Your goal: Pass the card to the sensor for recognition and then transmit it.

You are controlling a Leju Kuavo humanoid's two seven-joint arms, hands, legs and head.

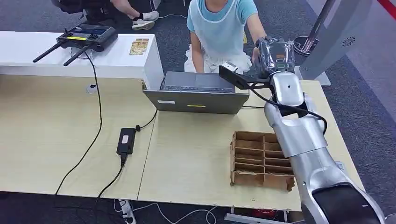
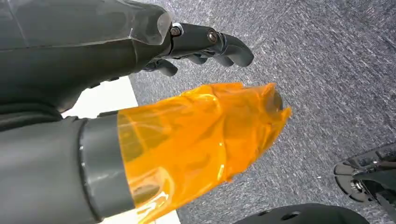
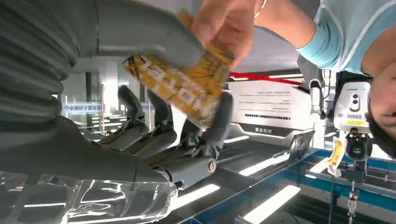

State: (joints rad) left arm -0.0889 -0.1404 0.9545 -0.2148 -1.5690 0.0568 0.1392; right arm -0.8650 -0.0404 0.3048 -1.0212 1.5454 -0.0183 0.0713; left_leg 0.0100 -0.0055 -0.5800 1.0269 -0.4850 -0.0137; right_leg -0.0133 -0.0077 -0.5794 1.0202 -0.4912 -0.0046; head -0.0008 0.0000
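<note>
Nearby, a laptop (image 1: 198,93) and compartmented box (image 1: 261,159) flank the right arm (image 1: 299,135).

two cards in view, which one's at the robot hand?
The yellow card against the right robot hand, a person's hand on it too. The other card lies on the white counter.

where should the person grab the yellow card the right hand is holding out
By the free end of the yellow card, the part sticking out beyond the right hand, coming from the thumb's side. The person's hand already pinches that edge.
</note>
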